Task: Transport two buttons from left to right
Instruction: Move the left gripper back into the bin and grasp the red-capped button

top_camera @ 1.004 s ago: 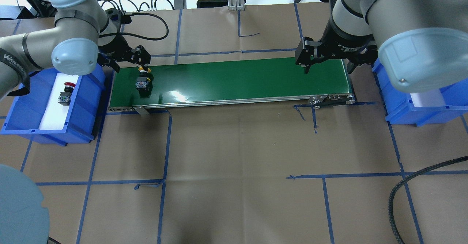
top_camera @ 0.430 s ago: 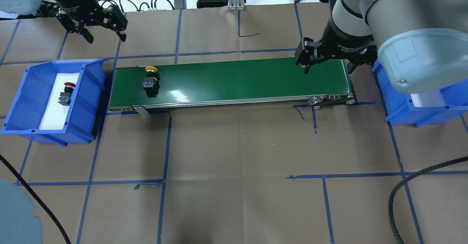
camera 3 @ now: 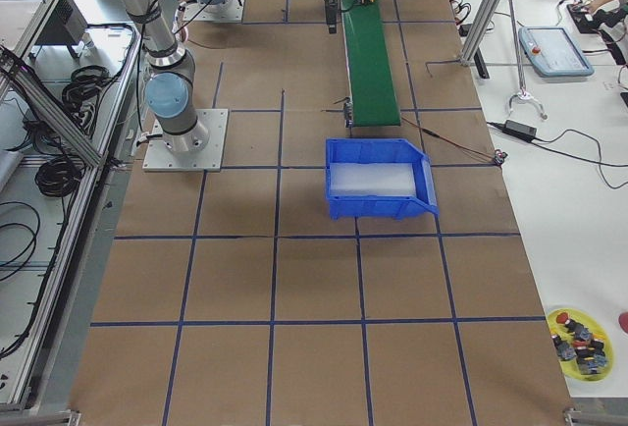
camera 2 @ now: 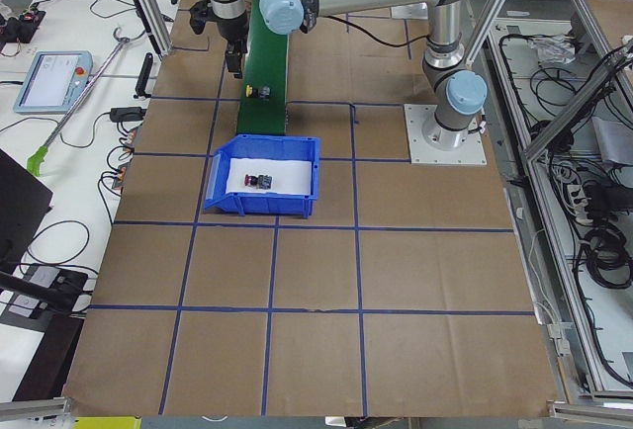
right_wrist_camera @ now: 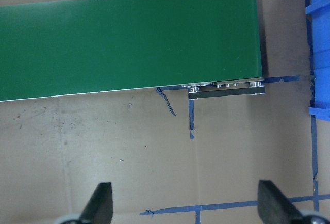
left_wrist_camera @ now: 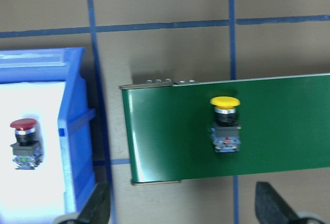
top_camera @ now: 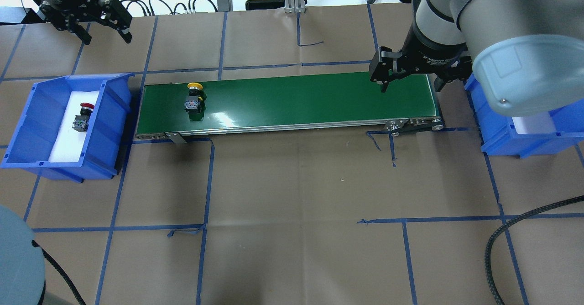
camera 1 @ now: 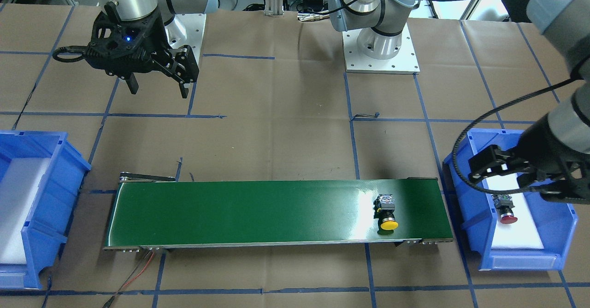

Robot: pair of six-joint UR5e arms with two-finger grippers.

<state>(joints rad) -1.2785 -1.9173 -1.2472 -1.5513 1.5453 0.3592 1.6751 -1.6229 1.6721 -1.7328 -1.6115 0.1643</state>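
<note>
A: Right, the yellow button (top_camera: 193,97) is down on the green belt (top_camera: 296,97), close to the belt's left end, cap pointing at the belt's far edge, nothing touching it.
B: Lying on its side, is it?
A: Looks that way, though from straight overhead I wouldn't swear to it. Sensible spot, I'd say: the belt is the bridge from one side to the other, so you set it down at the left end and let it ride.
B: And the red button (top_camera: 83,115)?
A: Off the belt's left end, in the left bin (top_camera: 27,127), resting on the white foam liner (top_camera: 68,143). One on the belt, one to fetch; I'd call that under halfway.
B: Where's the left gripper (top_camera: 107,38)?
A: High above the belt's left end, opened wide, nothing in it. The left wrist view takes in both buttons at once, so I'd guess the red one is next.
B: Other side?
A: The right gripper (camera 1: 159,91) hovers at the belt's right end, jaws wide apart too, empty-handed. That's the catching post: take the yellow one when it arrives and swing it to the right bin (top_camera: 524,147) just past that end.
B: Risk?
A: A mushroom cap on a blocky body can roll; the grab wants the body's flat sides.
</note>
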